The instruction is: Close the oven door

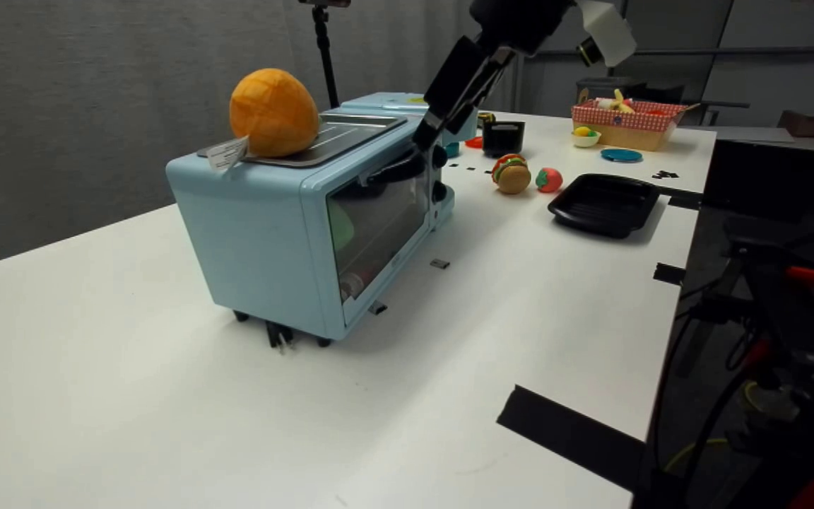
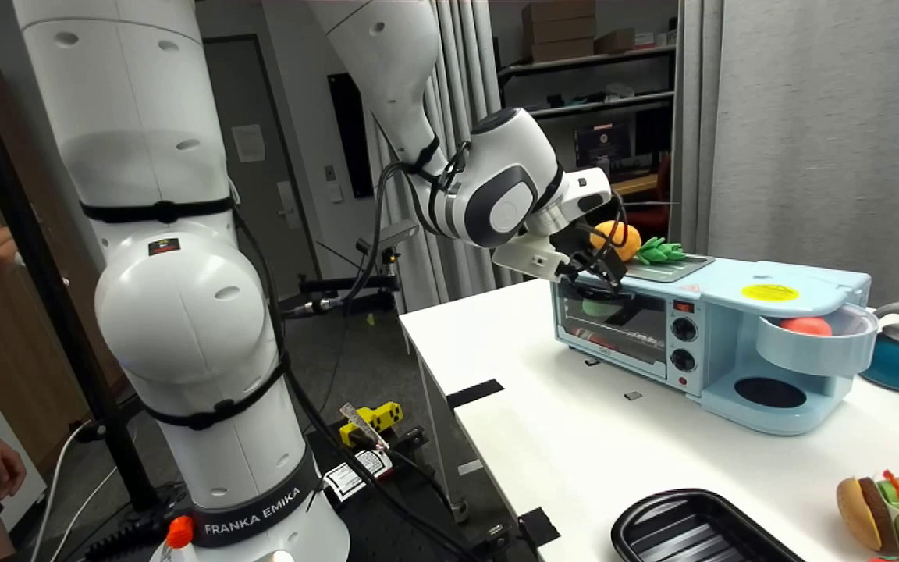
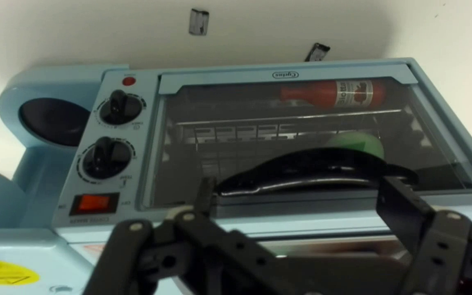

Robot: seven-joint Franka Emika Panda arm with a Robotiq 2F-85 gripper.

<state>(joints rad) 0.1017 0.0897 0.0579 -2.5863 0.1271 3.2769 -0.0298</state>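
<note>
Okay, my gripper (image 3: 296, 190) sits spread wide, holding nothing, fingertips near both ends of the black handle (image 3: 314, 170), presumably for pushing; the oven door (image 3: 260, 147) looks flush.

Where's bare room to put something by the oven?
White table between the oven and black tray, tape bits aside; also from the oven's knobless end to the wide tape strip. Crowded: the handle, by the open pincer; the oven's top, by an orange toy.
</note>
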